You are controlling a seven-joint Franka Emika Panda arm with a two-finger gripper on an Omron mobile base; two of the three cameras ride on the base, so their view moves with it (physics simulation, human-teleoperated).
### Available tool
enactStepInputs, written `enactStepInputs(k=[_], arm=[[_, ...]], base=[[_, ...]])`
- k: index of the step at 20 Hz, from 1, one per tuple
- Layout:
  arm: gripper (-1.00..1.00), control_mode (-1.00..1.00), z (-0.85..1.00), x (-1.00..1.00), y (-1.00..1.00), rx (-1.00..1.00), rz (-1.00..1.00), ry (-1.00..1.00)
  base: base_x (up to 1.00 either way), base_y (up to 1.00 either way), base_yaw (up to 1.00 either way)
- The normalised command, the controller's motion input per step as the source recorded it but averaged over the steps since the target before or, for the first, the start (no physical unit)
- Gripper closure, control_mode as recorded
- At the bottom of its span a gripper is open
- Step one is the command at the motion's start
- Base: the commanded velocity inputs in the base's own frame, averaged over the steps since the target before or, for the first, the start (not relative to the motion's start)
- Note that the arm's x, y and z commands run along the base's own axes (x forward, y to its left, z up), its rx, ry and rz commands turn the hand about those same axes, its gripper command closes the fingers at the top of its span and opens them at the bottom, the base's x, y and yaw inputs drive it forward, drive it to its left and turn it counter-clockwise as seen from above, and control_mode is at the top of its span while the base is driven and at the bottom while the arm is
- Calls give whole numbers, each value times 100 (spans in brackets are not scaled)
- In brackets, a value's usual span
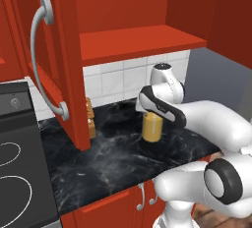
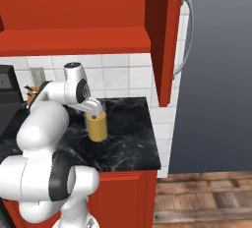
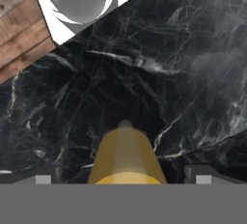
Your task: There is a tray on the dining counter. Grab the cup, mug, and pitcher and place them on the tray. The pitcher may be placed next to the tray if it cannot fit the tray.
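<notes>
One pitcher (image 2: 97, 128) upright on black worktop (image 2: 128, 143), long axis vertical, between wide-open jaws (image 3: 124, 177), not gripped.

The arm (image 1: 216, 124) is built of smooth, glossy white rounded shells, bulging like thick tubes between its joints. Dark charcoal bands mark the joints: one broad ring wraps the big round elbow cap (image 1: 222, 181), which has a pale grey disc at its centre. Nearer the hand, a slanted black strip runs across the white wrist casing (image 1: 160, 105). A small dark round cap (image 2: 72, 65) tops the upper wrist housing. The two finger tips (image 3: 44, 177) are dark grey blocks with paler square faces.
</notes>
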Motion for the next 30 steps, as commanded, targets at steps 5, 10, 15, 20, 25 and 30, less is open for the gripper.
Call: enactStepInputs(k=[5,10,15,20,25,30], arm=[[-100,-100,-10,21,0,0,-1,0],[-100,-100,-11,8,0,0,0,-2],[-100,-100,-10,6,0,0,0,-3],[-100,-100,-7,4,0,0,0,-4],[-100,-100,-14,0,0,0,0,-4],[-100,-100,-25,0,0,0,0,-4]], base=[[0,0,0],[0,0,0],[0,0,0],[0,0,0],[0,0,0],[0,0,0]])
